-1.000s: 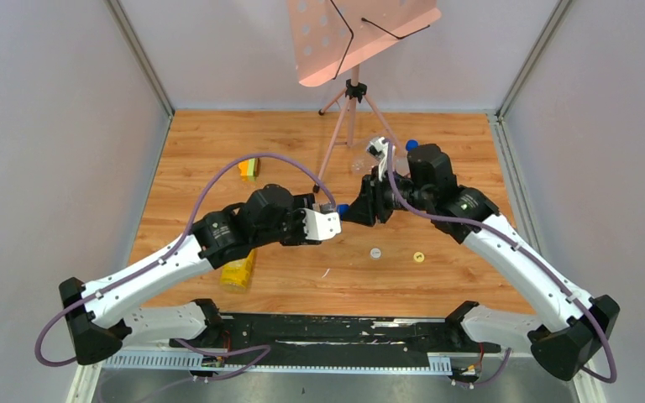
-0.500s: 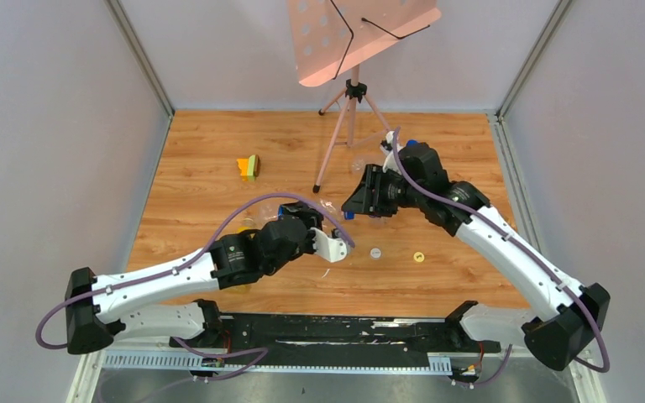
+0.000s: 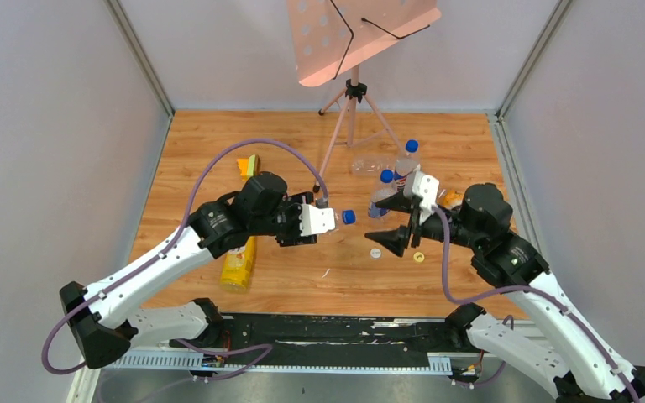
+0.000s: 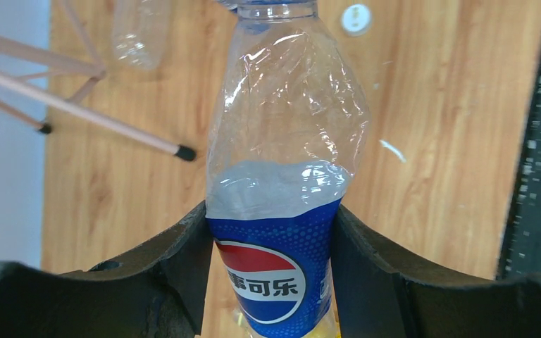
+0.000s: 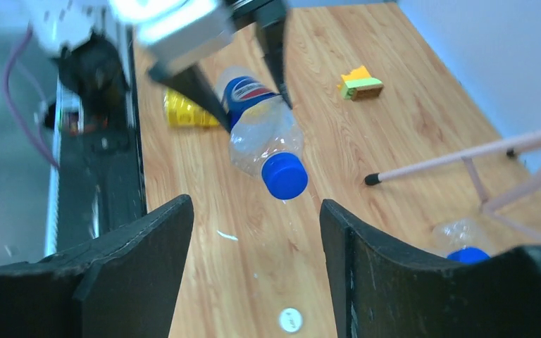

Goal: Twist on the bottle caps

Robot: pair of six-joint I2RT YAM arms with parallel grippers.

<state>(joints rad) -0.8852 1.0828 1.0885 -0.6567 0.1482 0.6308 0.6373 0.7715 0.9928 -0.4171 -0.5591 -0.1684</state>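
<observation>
Blue-capped clear bottle [image 4: 282, 134] held level; white cap [image 3: 375, 252] and yellow cap [image 3: 419, 257] lie loose.

Both arms bend inward, wrists facing each other. The left gripper [image 3: 327, 220] clamps a bottle [image 4: 282, 162]; the right gripper [image 3: 396, 222] is spread wide.

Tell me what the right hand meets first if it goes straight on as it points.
Probably the blue cap on the Pepsi bottle the left hand holds; depth is unclear.
</observation>
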